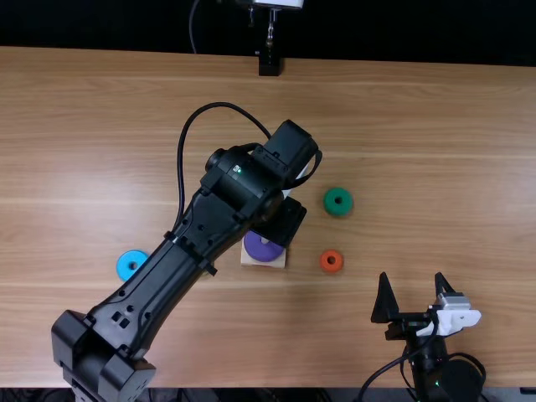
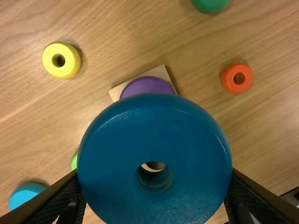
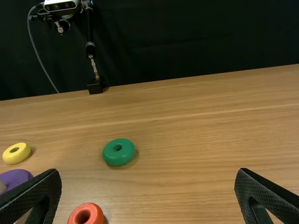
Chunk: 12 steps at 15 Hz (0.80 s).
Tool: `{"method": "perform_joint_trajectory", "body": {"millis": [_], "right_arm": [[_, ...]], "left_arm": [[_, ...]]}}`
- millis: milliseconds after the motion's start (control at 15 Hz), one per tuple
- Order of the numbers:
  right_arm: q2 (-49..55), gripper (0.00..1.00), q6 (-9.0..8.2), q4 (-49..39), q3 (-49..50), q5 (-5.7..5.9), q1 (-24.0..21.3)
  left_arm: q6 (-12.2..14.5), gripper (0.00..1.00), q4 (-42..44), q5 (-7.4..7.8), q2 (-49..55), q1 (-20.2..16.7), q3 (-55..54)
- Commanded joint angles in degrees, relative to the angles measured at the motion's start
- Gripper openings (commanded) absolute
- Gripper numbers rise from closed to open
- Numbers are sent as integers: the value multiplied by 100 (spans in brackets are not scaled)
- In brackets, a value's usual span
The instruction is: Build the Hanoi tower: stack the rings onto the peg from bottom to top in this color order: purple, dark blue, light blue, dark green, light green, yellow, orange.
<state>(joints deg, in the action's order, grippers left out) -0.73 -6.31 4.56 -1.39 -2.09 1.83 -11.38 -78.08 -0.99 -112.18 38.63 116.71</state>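
Clamped dark blue ring (image 2: 154,126) in left end effector (image 2: 154,179), frame's lower centre; seemed light, rigid, slick, best pinched across outer sides.

On tabletop (image 1: 419,167): base (image 1: 246,260), with bottom ring (image 1: 263,247) on it. Left of base: inner ring (image 2: 74,161), then outer ring (image 1: 132,264). Behind base, toward left: far ring (image 2: 61,60). Right of base: near ring (image 1: 332,261), rear ring (image 1: 338,201) behind. In left pincer (image 1: 280,222): another ring (image 2: 154,121).

From high nearside, the top view looks steeply down; the left wrist's peers down close; the right wrist's, low, faces far; all share the orange ring (image 2: 228,79).
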Motion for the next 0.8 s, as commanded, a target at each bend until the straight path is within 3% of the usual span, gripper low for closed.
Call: {"method": "perform_joint_trajectory", "body": {"millis": [0,200,267,400,467,733], "right_arm": [[73,100,8,99,51,-13,-51],[73,100,8,99,51,-13,-51],[73,100,8,99,51,-13,-51],[73,100,8,99,51,-13,-51],[73,100,8,99,51,-13,-51],[73,100,8,88,51,-13,-51]], "left_arm": [[-44,0,4,15,-208,48,80],[-44,1,-7,15,-243,48,80],[-33,26,4,15,-243,48,80],[-44,93,-7,15,-243,48,80],[-44,100,-7,26,-234,39,72],[-23,100,35,47,-208,22,63]]}}
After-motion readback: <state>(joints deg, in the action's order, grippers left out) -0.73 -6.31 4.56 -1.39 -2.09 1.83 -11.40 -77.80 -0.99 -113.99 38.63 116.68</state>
